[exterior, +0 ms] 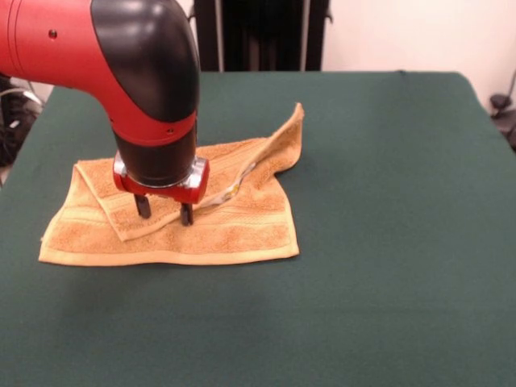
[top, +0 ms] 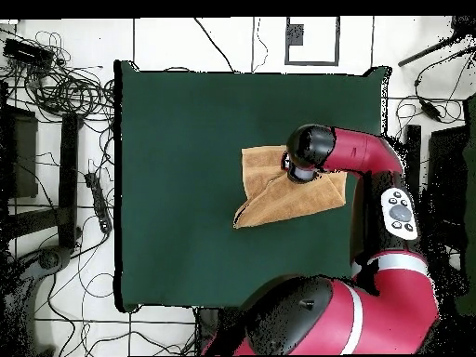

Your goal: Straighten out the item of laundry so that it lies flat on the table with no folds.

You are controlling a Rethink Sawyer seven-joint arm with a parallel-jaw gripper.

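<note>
Only frontally, open pincer (exterior: 164,210) tips on folded towel (exterior: 234,230); hidden overhead.

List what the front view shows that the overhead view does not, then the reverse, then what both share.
Front view only: the gripper with two dark fingers standing apart just above the towel, a folded-over flap, woven band stripes, and one corner raised at the back.

Overhead view only: the table's whole outline, the robot's base at the bottom, and cables on the tiled floor. The arm hides the gripper here.

Both: the orange-tan towel lying folded on the green table, with the red and black arm over it.
</note>
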